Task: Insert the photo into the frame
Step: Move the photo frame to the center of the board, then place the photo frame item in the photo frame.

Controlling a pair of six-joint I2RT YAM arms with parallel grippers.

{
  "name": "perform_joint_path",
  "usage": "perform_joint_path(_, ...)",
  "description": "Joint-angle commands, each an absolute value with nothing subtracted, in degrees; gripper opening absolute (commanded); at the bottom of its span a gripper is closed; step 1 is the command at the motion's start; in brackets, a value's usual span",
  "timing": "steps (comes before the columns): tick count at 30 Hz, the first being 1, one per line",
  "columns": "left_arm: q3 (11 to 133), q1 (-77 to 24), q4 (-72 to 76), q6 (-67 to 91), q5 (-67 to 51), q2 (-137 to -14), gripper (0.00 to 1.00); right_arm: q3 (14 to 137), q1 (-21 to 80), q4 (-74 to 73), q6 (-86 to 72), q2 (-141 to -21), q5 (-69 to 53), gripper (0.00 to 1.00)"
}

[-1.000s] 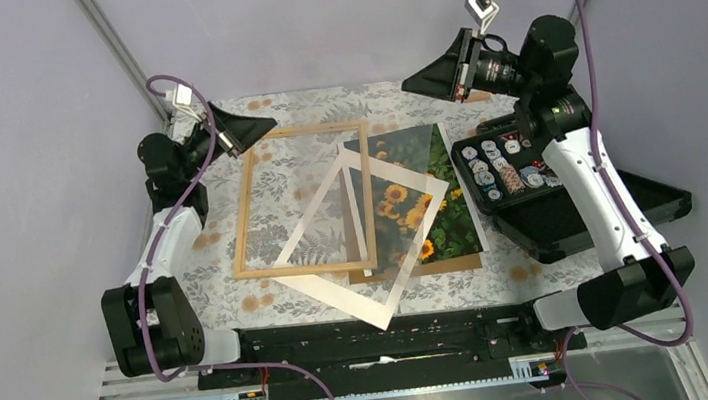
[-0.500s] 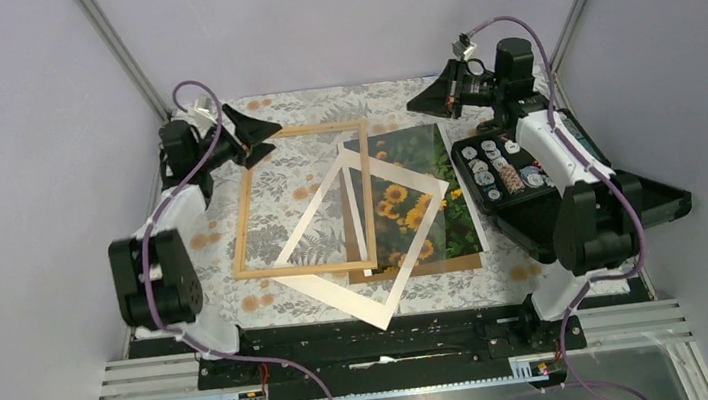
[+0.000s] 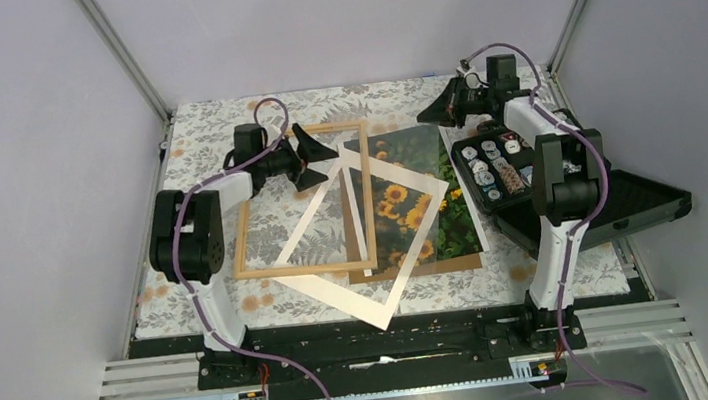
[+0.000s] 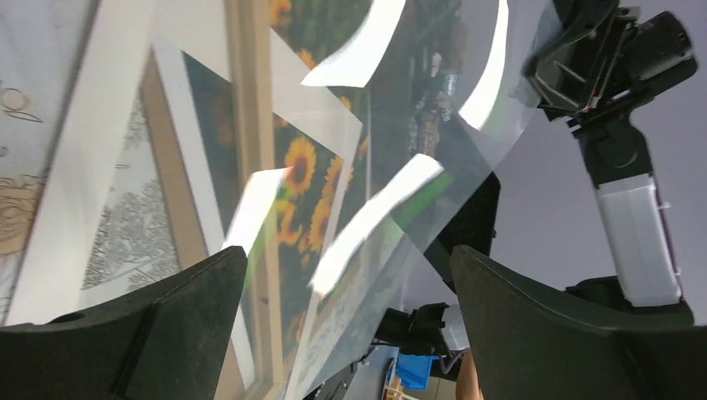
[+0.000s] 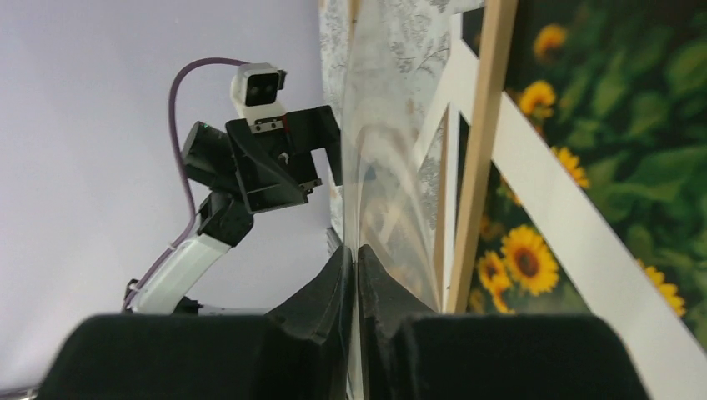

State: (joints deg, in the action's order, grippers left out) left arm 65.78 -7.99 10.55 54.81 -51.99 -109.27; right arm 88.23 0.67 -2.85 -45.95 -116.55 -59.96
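Note:
The sunflower photo (image 3: pixel 436 201) lies right of centre on a brown backing board (image 3: pixel 438 267); it also shows in the right wrist view (image 5: pixel 634 100). The light wood frame (image 3: pixel 251 212) lies left of it and overlaps the photo's left part. A clear pane (image 3: pixel 381 162) lies slanted over them and shows glare in the left wrist view (image 4: pixel 433 125). My right gripper (image 3: pixel 433 113) (image 5: pixel 356 258) is shut on the pane's far edge. My left gripper (image 3: pixel 313 157) (image 4: pixel 350 333) is open and empty above the frame's opening.
A white mat (image 3: pixel 382 302) lies tilted across the frame and photo. An open black case (image 3: pixel 572 205) of small parts stands at the right. A floral cloth (image 3: pixel 211 126) covers the table. Grey walls close in on both sides.
Both arms have come down from high poses. The left gripper moved right to above the frame's opening. The right gripper lowered while holding the far edge of the pane.

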Motion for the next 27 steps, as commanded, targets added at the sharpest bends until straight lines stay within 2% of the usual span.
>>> perform_joint_path(1,67.68,-8.06,9.61,52.83,-47.62,-112.61,0.97,96.19,1.89,-12.81,-38.16,-121.4,-54.25,0.14)
perform_joint_path(2,67.62,-8.31,9.24,52.58,-47.27,-113.3,0.97,96.73,1.93,-13.51,-37.94,-122.34,-52.9,0.16)
perform_joint_path(7,63.42,-8.83,9.45,53.47,-42.62,-114.14,0.95,94.38,2.55,-12.56,-39.4,-122.19,-46.68,0.39)
perform_joint_path(16,52.05,-9.39,17.6,58.21,-37.62,-112.25,0.94,70.59,4.9,11.68,-54.71,-111.79,-37.84,0.58)
perform_joint_path(21,48.55,-9.4,19.08,59.1,-34.81,-111.12,0.94,58.22,7.46,22.63,-62.33,-104.26,-31.77,0.62)
perform_joint_path(27,47.13,-9.39,20.99,59.94,-35.14,-111.01,0.94,47.48,15.28,27.52,-64.56,-95.05,-19.43,0.62)
